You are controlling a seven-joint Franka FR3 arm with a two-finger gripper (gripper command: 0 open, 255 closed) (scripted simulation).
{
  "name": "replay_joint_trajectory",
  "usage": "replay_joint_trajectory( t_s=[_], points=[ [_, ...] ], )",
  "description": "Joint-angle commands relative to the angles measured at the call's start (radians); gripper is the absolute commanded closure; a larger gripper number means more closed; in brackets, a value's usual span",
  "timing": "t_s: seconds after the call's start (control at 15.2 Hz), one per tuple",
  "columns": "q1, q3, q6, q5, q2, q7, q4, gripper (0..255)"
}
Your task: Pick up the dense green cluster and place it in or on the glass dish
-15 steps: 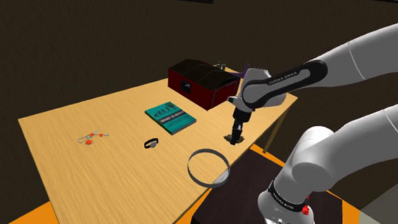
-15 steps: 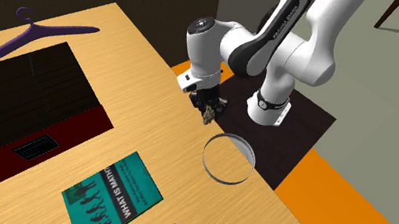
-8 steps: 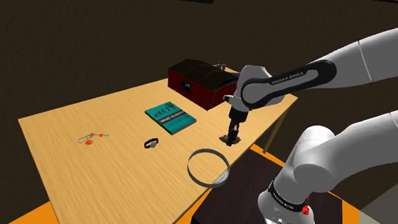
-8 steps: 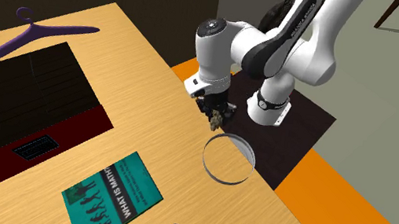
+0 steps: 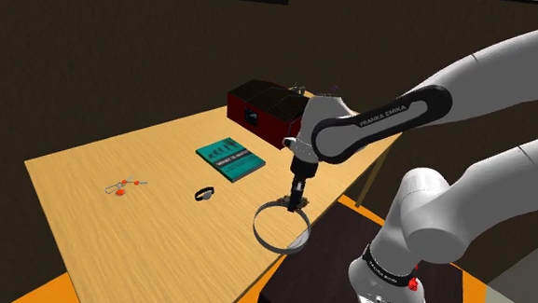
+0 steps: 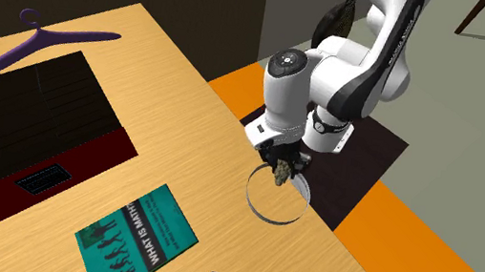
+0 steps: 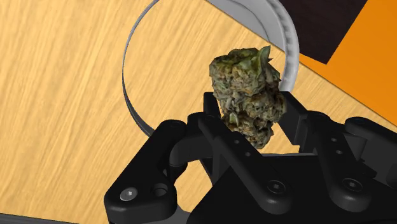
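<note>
A lumpy, dense green cluster (image 7: 247,95) sits clasped between my black fingers, and my gripper (image 7: 249,118) is shut on it. Beneath it lies the round glass dish (image 7: 130,108) on the wooden table. In the shoulder view the gripper (image 5: 294,203) hangs just above the dish's (image 5: 267,237) far rim. Seen from the second exterior view, the cluster (image 6: 280,171) hangs over the dish (image 6: 264,212), near the rim closest to the arm's stand.
A teal book (image 5: 230,158) and a dark red closed box (image 5: 265,113) lie further back on the table (image 5: 94,237). A small black ring (image 5: 204,193) and an orange-and-grey trinket (image 5: 122,186) rest toward the shoulder view's left. A purple hanger (image 6: 46,37) lies behind the box.
The arm has carried the green cluster from beside the table's edge near the box over to the glass dish, and it now hangs above the dish's rim.
</note>
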Motion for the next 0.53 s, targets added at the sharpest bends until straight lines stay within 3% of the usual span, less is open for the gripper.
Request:
replay_joint_trajectory(
  t_s=[0.0,0.46],
  points=[
    [0.013,-0.001,0.041,0.013,0.03,-0.004,-0.009,255],
    [0.051,-0.03,0.187,0.059,0.15,-0.055,-0.039,255]
  ],
)
